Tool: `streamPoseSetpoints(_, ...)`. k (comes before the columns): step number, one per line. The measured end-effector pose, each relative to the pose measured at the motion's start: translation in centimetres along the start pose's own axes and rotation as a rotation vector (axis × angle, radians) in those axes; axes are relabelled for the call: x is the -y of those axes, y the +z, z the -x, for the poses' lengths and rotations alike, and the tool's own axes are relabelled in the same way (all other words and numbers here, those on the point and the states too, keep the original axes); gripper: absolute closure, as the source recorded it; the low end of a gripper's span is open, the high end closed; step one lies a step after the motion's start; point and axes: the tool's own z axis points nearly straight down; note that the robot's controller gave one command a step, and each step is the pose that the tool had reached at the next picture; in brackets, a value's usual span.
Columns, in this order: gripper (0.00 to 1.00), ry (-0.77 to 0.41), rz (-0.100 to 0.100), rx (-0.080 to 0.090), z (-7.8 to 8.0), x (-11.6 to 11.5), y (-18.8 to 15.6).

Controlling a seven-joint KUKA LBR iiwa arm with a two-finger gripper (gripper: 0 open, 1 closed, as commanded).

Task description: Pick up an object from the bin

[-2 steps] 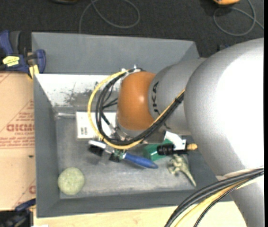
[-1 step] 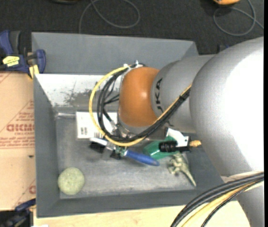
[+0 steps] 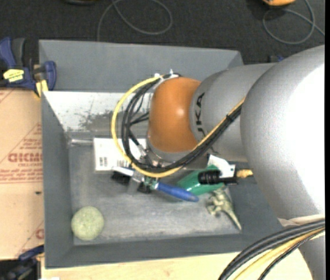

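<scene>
Jaws lie hidden beneath the orange cover (image 3: 174,118); I cannot tell their opening or any hold. The pick looks undone: a blue marker (image 3: 178,192) and a white box (image 3: 103,154) lie just beside them, and a pale ball (image 3: 87,223) well apart.

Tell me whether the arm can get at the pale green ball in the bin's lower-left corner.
Probably yes: the ball lies alone and uncovered on bare floor, left of the arm. The corner walls of the bin stand close, though.

bare bin floor (image 3: 141,217) between pale green ball (image 3: 87,223) and blue pen (image 3: 178,192), arm (image 3: 258,115) covering centre
</scene>
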Motion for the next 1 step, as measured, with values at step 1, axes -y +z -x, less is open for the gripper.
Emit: streamPoseSetpoints(1, 1.00, -0.002, -0.001, -0.001, -0.02, 0.04, -1.45)
